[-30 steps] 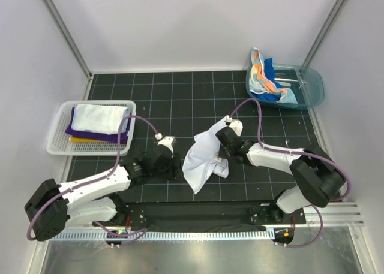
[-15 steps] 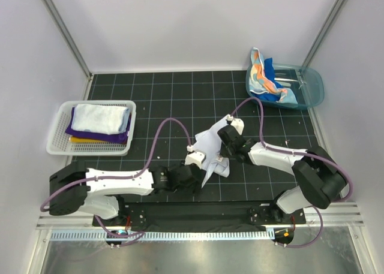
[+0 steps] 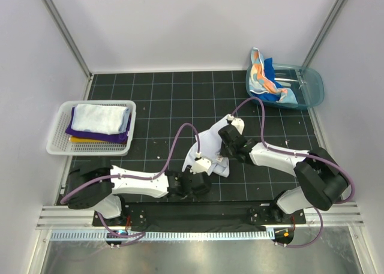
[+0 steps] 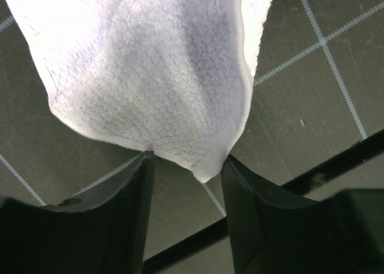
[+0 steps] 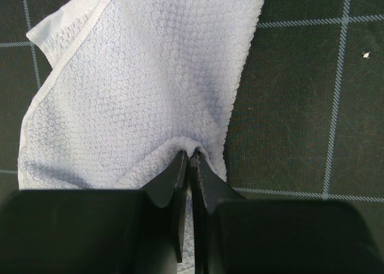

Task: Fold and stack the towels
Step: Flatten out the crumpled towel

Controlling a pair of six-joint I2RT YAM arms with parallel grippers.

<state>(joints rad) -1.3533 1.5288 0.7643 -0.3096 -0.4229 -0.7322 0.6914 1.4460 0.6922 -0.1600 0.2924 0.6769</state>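
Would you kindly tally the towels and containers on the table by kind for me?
Towels: 6 (white towel, purple towel, yellow towel, pale towel, spotted towel, blue towel)
Baskets: 1 (basket)
Tubs: 1 (tub)
Total: 8

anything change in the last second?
Left gripper swung right and toward the near edge; its open jaws now straddle the lower corner of the pale towel, not yet gripping. The towel lies as before. Right gripper stays pinched on it. Folded stack in the basket and the tub are unchanged.
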